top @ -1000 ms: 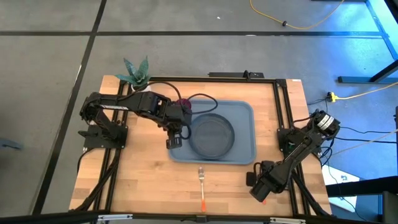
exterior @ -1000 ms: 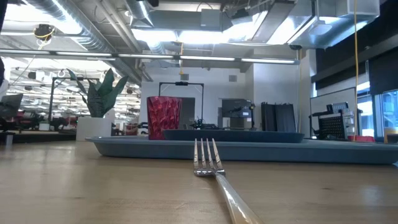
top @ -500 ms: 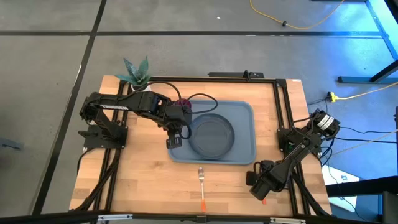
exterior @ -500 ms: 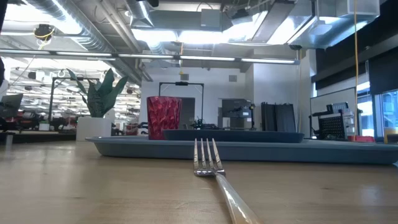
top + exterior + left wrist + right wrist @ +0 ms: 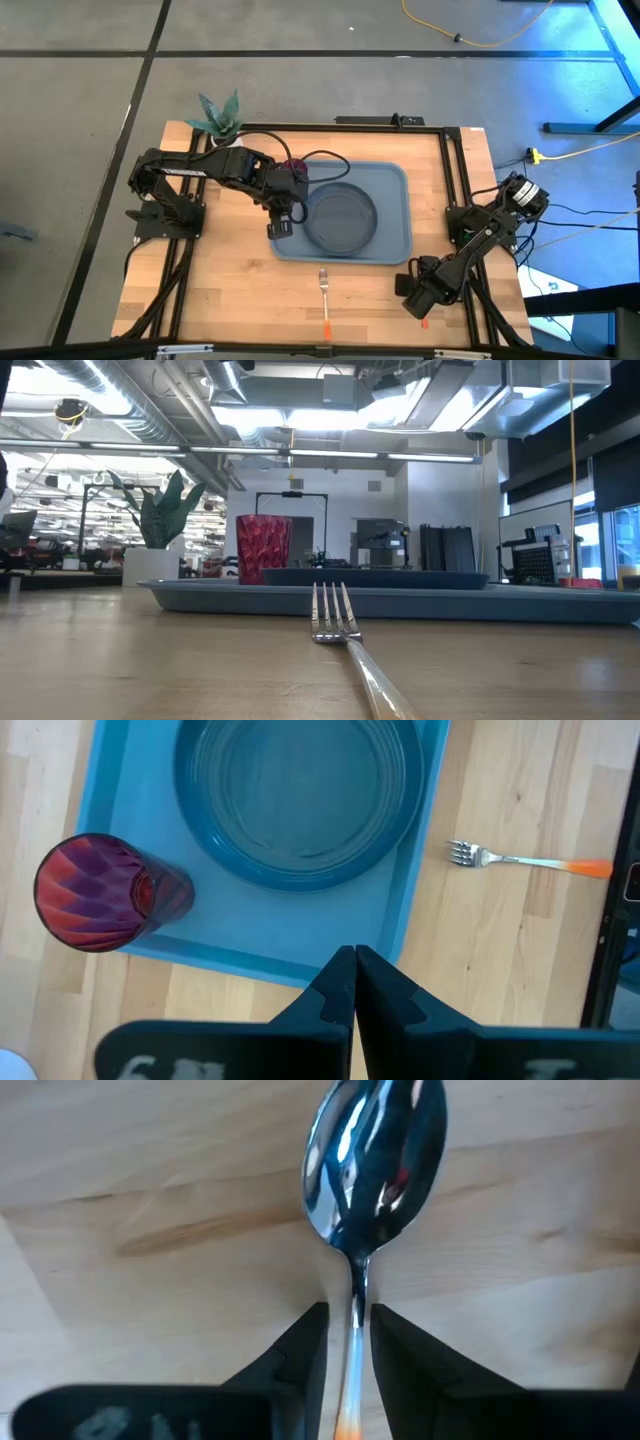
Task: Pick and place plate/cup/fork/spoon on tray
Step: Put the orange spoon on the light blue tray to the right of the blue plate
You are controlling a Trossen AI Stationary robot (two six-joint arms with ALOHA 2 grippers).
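The slate-blue plate (image 5: 340,217) lies on the light-blue tray (image 5: 396,205). The maroon cup (image 5: 100,892) stands upright on the tray's far left corner and also shows in the low view (image 5: 263,548). The fork (image 5: 324,298) lies on the wood near the front edge, tines toward the tray. The spoon (image 5: 375,1155) lies flat on the wood at the front right. My right gripper (image 5: 350,1312) points down over it, its fingers narrowly apart on either side of the spoon's neck, with a slit of wood showing on each side. My left gripper (image 5: 354,970) is shut and empty above the tray's left rim.
A white pot with a green plant (image 5: 222,125) stands at the table's far left corner. Black frame rails (image 5: 455,180) run along the table's edges. Bare wood (image 5: 220,290) lies at the front left.
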